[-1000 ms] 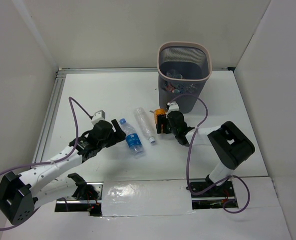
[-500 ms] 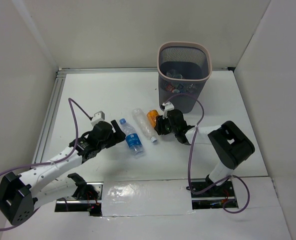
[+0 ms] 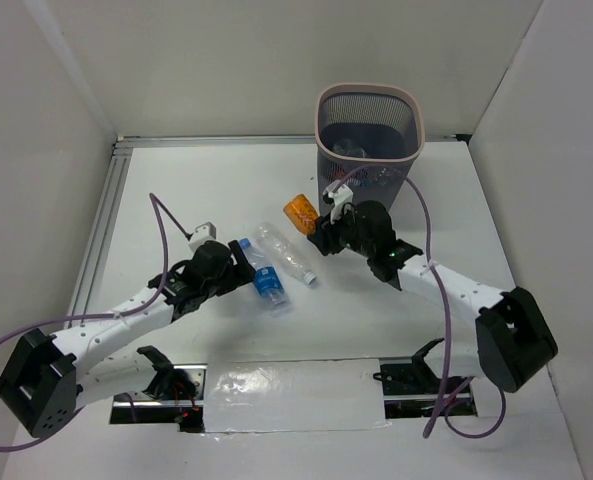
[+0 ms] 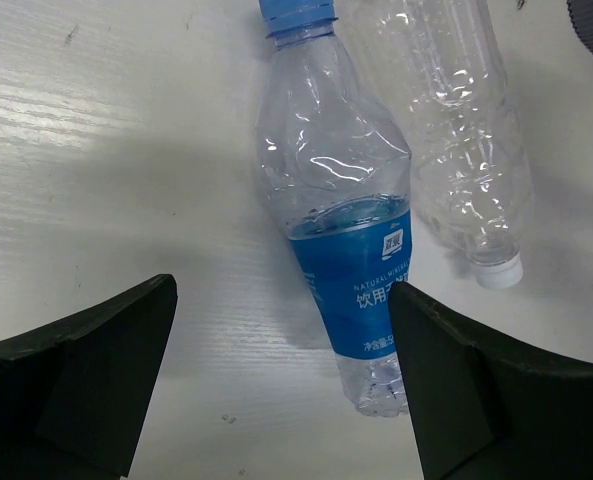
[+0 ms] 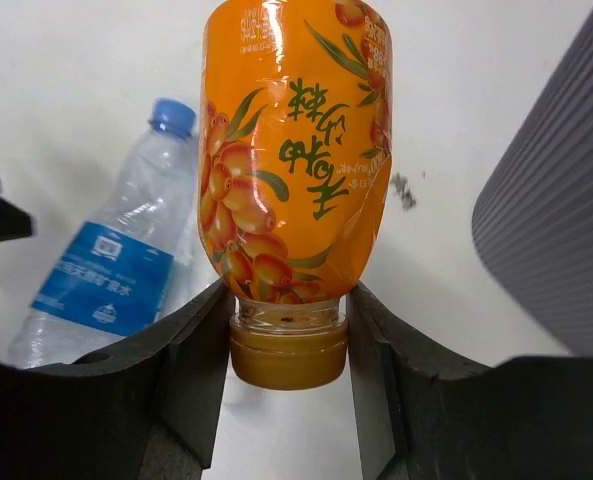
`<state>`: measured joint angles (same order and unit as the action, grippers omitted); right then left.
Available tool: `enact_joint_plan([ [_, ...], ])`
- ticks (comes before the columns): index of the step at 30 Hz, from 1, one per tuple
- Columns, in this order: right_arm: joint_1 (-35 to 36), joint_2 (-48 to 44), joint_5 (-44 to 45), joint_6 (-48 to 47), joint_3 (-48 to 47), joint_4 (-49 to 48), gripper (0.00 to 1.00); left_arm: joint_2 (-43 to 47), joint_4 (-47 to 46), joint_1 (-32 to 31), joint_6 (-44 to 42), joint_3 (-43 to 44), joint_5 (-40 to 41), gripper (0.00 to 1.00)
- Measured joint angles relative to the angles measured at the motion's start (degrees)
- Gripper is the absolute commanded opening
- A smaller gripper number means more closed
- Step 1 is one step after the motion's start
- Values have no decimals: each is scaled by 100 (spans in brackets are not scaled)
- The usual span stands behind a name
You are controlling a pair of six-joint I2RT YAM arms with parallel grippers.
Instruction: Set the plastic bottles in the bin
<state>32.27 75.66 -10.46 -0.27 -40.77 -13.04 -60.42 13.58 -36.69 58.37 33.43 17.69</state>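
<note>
My right gripper point(image 3: 321, 228) is shut on the short orange bottle point(image 3: 300, 214), gripping its neck point(image 5: 288, 318) and holding it above the table, left of the bin point(image 3: 367, 150). The bin's dark mesh wall point(image 5: 566, 210) fills the right edge of the right wrist view. A blue-label bottle point(image 3: 263, 275) and a plain clear bottle point(image 3: 287, 251) lie side by side on the table. My left gripper point(image 3: 238, 270) is open just left of the blue-label bottle point(image 4: 351, 225), which lies near its right finger point(image 4: 476, 390). The clear bottle point(image 4: 456, 130) lies right of it. Several bottles show inside the bin.
White walls enclose the table on three sides. A metal rail point(image 3: 101, 225) runs along the left edge. White tape point(image 3: 296, 390) covers the near edge between the arm bases.
My right arm has lifted the orange bottle off the table and swung up and toward the bin. My left gripper has stayed beside the blue-label bottle.
</note>
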Motion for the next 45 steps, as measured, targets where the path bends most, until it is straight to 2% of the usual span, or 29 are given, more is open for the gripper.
enact_joint_plan([
  [8,0,-669,-782,-1049,-796,540,7,-426,-275,0,-35,0,-129,100],
  [13,-39,-614,-623,-1296,-1790,752,7,-649,-496,0,-184,37,-269,100],
  [21,-654,-376,-413,-1307,-3104,841,7,-1272,-874,0,-450,295,-487,100],
  [23,-754,-208,-313,-1287,-3368,857,12,-1440,-957,0,-466,354,-520,100],
  [25,-964,9,-260,-1283,-3641,929,25,-1620,-1025,0,-470,409,-551,100],
  [26,-1117,118,-236,-1281,-3742,968,45,-1705,-1049,0,-483,431,-560,100],
  [30,-1878,603,-374,-1244,-4052,1379,91,-1904,-1086,0,-575,483,-575,100],
  [31,-2109,682,-601,-1270,-4057,1521,100,-1952,-1086,0,-579,509,-575,100],
  [37,-3174,741,-2004,-1290,-4006,1869,100,-2192,-1108,-59,-590,660,-507,97],
  [39,-3285,730,-2505,-1311,-4006,1967,100,-2297,-1108,-63,-592,699,-487,91],
  [41,-3338,706,-3101,-1377,-4006,2105,100,-2463,-1143,-87,-579,778,-485,79],
  [42,-3357,684,-3390,-1434,-4006,2179,100,-2535,-1169,-94,-581,837,-481,62],
  [45,-3421,579,-4116,-1589,-4006,2411,100,-2634,-1211,-149,-551,938,-433,42],
])
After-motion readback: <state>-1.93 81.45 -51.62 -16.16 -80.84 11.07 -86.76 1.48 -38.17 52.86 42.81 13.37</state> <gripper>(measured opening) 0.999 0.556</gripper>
